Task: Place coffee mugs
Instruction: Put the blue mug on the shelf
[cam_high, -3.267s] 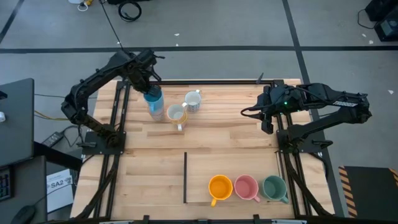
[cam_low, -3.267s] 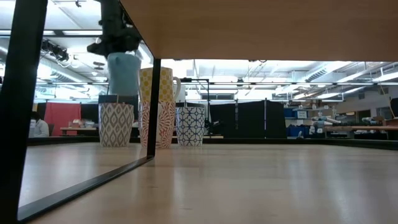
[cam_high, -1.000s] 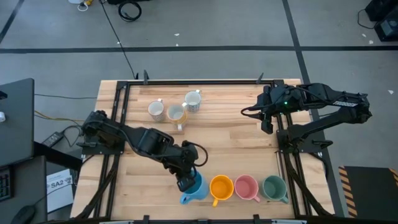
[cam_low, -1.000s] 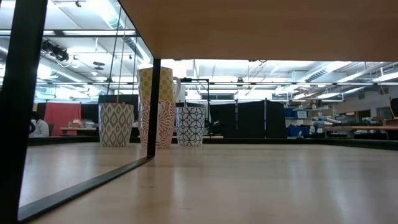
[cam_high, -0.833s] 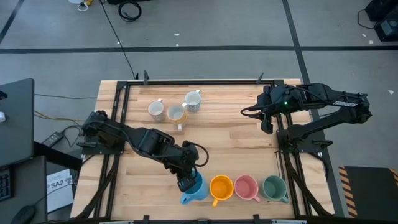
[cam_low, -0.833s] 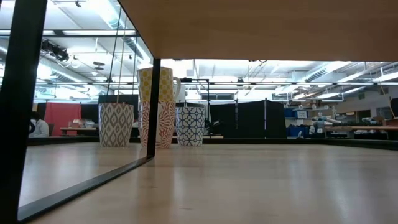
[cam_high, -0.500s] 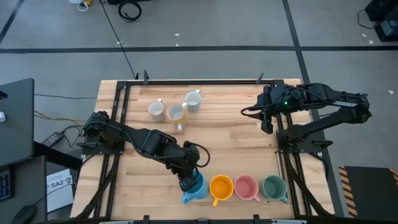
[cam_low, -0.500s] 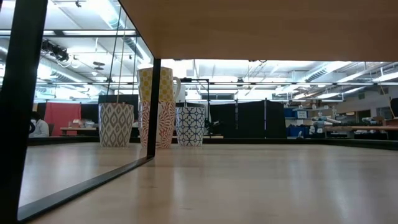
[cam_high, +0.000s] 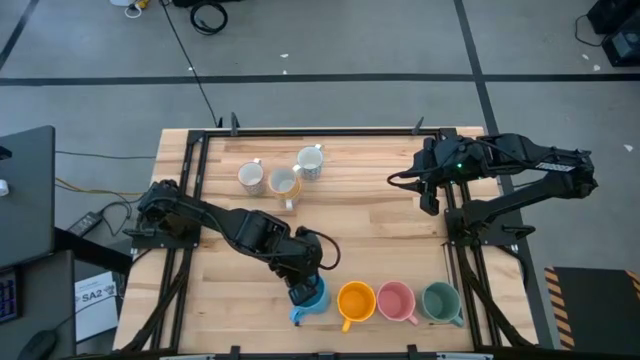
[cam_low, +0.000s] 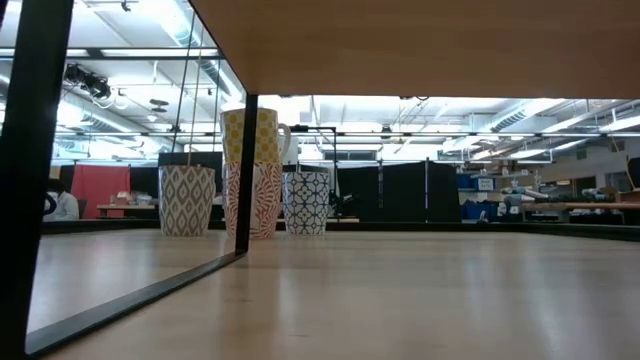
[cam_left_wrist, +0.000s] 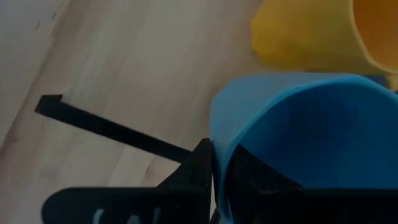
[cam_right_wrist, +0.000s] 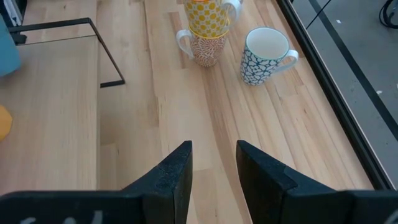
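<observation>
Left gripper (cam_high: 301, 291) pinching rim of upright blue mug (cam_high: 312, 297), mouth up, handle twd near table edge, at left end of row w/ orange mug (cam_high: 354, 299). Right gripper (cam_high: 430, 203) idle, fingers partly apart, empty.

You could not see all of the blue mug (cam_high: 314, 296) from above, since the left gripper (cam_high: 301, 292) covered part of its rim. In the left wrist view the blue mug (cam_left_wrist: 298, 143) and the orange mug (cam_left_wrist: 311, 34) ran off the frame, so neither handle showed there. In the low view a dark post (cam_low: 35, 170) hid part of the table's far left edge, and the front row of mugs was out of sight entirely.
</observation>
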